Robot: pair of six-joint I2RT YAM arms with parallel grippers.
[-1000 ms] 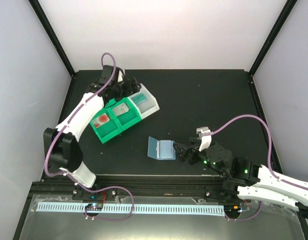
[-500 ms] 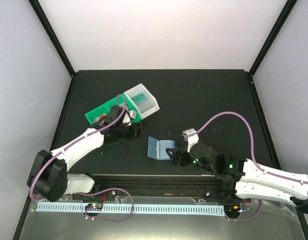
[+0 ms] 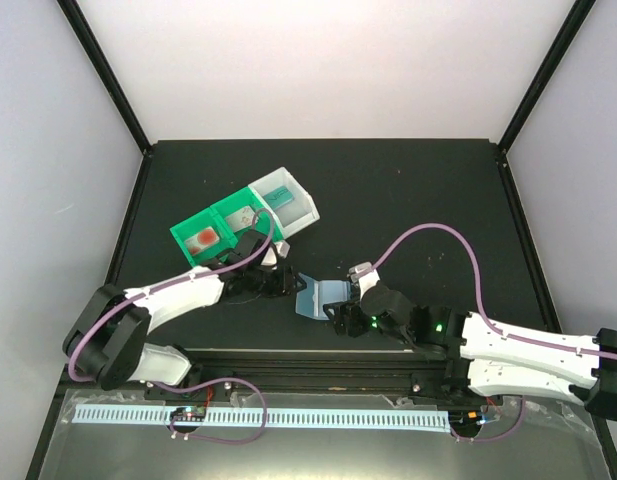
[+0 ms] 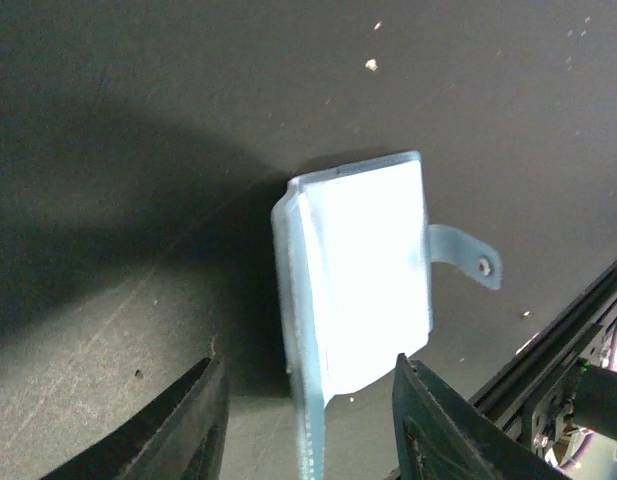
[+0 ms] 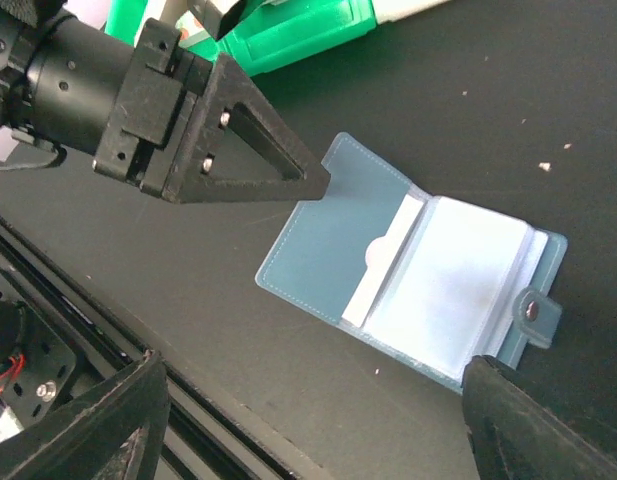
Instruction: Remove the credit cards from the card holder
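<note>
On the table (image 3: 418,200), the holder (image 5: 308,255) lies open, cards (image 5: 386,262) not yet out; left claw (image 4: 305,365) and right claw (image 5: 315,365) both released.

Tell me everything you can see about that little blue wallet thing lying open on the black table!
The small slate-blue card holder lies open on the black table, like a book. It looks like soft plastic with stitched edges. Its cover flap is spread to one side. On the other side sit translucent pale blue sleeves with something white inside. A little snap tab sticks out from one edge. The open left gripper hovers close by, but nothing holds it.
</note>
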